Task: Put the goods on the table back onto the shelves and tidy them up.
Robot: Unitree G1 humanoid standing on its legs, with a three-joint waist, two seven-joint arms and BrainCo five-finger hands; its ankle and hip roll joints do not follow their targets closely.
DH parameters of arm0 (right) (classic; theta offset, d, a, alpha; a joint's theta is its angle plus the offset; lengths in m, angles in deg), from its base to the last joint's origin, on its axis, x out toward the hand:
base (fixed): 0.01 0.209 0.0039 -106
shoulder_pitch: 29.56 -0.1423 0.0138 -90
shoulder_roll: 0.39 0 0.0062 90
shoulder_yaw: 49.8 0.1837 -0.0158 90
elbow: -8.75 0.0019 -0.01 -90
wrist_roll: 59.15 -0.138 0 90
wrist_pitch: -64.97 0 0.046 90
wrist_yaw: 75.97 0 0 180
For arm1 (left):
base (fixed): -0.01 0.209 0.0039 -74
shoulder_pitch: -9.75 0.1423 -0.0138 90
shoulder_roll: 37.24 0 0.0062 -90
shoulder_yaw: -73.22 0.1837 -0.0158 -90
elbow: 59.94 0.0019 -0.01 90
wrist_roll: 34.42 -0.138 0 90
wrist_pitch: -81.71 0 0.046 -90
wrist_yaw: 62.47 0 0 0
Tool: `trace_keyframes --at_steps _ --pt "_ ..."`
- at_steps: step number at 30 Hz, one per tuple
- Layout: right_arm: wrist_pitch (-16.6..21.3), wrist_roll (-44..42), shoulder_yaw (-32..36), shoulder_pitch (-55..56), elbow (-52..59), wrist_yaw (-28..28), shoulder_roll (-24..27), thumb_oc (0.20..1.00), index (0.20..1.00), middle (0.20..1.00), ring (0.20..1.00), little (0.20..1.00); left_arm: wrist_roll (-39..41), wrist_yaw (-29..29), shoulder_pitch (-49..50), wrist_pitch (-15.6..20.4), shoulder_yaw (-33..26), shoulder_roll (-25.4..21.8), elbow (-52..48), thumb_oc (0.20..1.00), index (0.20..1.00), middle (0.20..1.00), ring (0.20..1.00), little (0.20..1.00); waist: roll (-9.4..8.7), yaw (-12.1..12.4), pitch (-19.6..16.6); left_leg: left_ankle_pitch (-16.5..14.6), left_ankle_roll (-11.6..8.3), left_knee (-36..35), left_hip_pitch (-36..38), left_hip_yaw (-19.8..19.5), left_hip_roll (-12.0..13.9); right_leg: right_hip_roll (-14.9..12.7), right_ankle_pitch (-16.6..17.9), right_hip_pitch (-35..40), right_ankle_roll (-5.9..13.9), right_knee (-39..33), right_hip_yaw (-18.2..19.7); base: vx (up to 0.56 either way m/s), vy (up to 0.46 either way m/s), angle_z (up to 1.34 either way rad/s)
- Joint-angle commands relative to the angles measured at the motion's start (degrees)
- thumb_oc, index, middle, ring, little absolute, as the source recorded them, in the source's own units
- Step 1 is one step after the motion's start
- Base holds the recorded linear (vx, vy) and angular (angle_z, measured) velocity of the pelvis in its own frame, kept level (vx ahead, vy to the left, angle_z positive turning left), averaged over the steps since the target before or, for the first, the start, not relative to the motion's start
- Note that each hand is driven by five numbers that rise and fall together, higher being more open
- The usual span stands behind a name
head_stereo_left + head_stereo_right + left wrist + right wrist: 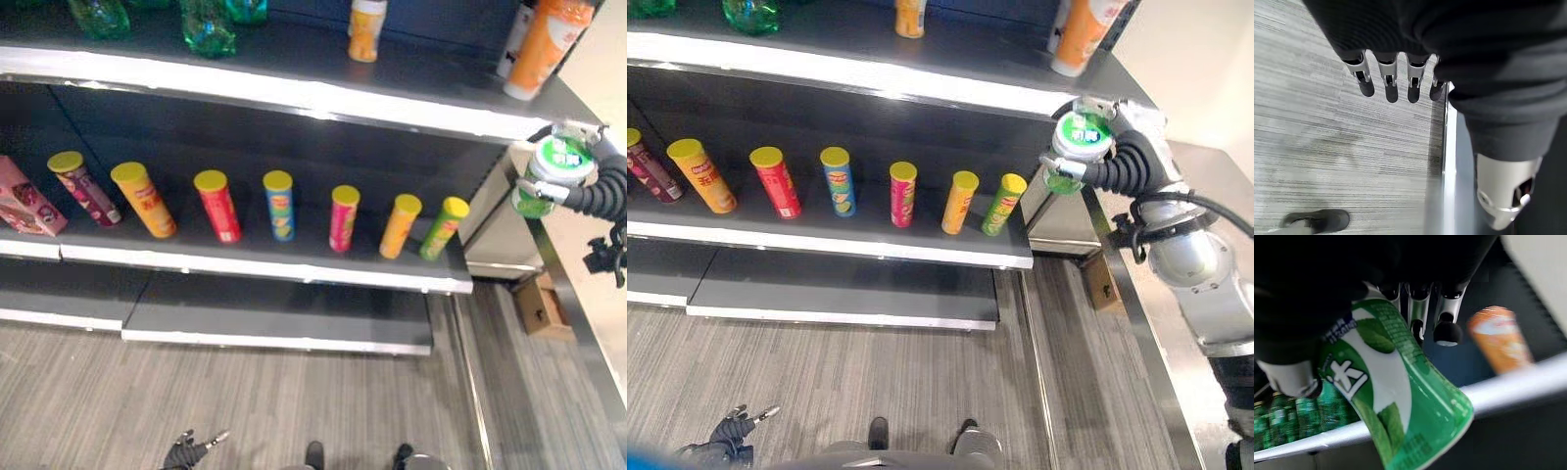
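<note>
On the middle shelf (294,262) stands a row of tall crisp tubes w/ yellow lids (279,206), all upright, spaced apart. Upper shelf (950,83) carries orange bottles (544,44) and green bottles (206,27). Right robot hand (1095,147), raised by that shelf's right end, has its fingers curled round a green-and-white container (1080,137). Left robot hand (1396,78) hangs low over the floor, fingers straight, holding nothing.

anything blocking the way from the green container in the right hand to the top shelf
Nothing visible does. The right hand holds the green container just off the top shelf end, with bare shelf between the small orange bottle and the large orange bottle.
</note>
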Motion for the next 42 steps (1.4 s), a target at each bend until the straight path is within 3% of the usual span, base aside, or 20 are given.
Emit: trace_keyframes --at_steps 1,4,12,13,15,25,33,42 --pt "1.58 -1.84 -2.69 -5.34 -2.01 0.75 3.25 0.200 0.200 0.200 0.200 0.200 -1.53 -0.17 -1.10 1.32 -0.52 -0.59 1.00 1.000 1.000 1.000 1.000 1.000 0.96 1.29 1.76 -2.14 -3.75 -1.05 -1.12 -2.50 1.36 3.02 -1.62 4.33 0.52 -3.79 3.44 0.04 -0.073 0.19" --pt "1.51 -2.71 -6.60 -10.65 -3.89 0.26 6.07 0.200 0.200 0.200 0.200 0.200 -1.44 -0.35 -2.18 1.52 0.78 -0.65 1.07 1.000 1.000 1.000 1.000 1.000 -0.45 1.52 1.66 -2.26 -4.64 -1.05 -0.52 -4.86 0.64 3.62 -0.63 5.73 0.60 -7.10 4.70 0.10 -0.115 0.69" --pt "1.22 -6.73 -18.86 -23.45 -11.96 -1.44 6.65 0.200 0.200 0.200 0.200 0.200 1.09 -0.05 -0.83 1.63 1.61 1.09 2.00 1.000 1.000 1.000 1.000 1.000 -1.94 3.00 -1.66 -3.29 -6.39 -1.05 1.41 -7.33 2.63 4.11 -1.78 11.86 -0.48 -10.24 -1.16 0.15 -0.176 0.48" --pt "0.50 -7.45 -24.84 -30.38 -19.98 -1.07 6.19 0.200 0.200 0.200 0.200 0.200 2.06 0.36 -0.44 1.75 2.44 1.04 2.53 1.000 1.000 1.000 1.000 1.000 -2.59 4.56 -2.19 -3.06 -7.28 -1.05 1.42 -8.54 3.22 4.20 -2.90 13.17 -1.01 -10.24 -3.69 0.15 -0.300 0.46" --pt "-0.30 -8.03 -28.60 -35.99 -30.40 0.11 4.22 0.200 0.200 0.200 0.200 0.200 2.91 0.69 -0.64 1.78 3.45 0.97 3.23 1.000 1.000 1.000 1.000 1.000 -2.83 5.93 -2.45 -2.65 -8.08 -1.05 1.01 -10.30 3.45 4.18 -3.86 14.39 -1.50 -10.24 -6.76 0.11 -0.233 0.92" --pt "-2.87 -10.63 -31.55 -43.54 -48.18 0.95 -2.61 0.200 0.200 0.200 0.200 0.200 3.72 0.71 -0.72 1.54 5.66 1.32 4.50 1.000 1.000 1.000 1.000 1.000 -2.68 8.28 -3.12 -2.16 -8.99 -1.05 0.70 -13.52 3.34 4.12 -5.59 16.99 -2.32 -10.24 -11.90 0.05 -0.067 0.33" --pt "-4.19 -13.72 -28.04 -43.63 -55.39 2.77 -9.46 0.200 0.200 0.200 0.200 0.200 4.41 1.06 -0.87 1.70 7.54 1.83 3.33 1.000 1.000 1.000 1.000 1.000 -2.59 9.19 -2.84 -2.46 -8.68 -1.05 0.96 -13.61 3.17 4.10 -5.80 17.51 -2.37 -10.24 -12.51 0.05 -0.008 0.08" --pt "-5.69 -12.02 -28.26 -45.87 -60.08 4.52 -12.88 0.200 0.200 0.200 0.200 0.200 5.10 1.75 -1.09 1.44 8.12 2.24 3.65 1.000 1.000 1.000 1.000 1.000 -2.93 10.34 -2.66 -2.56 -8.56 -1.05 0.57 -14.28 2.84 3.92 -6.10 17.57 -2.33 -10.24 -13.28 0.03 0.006 0.02"
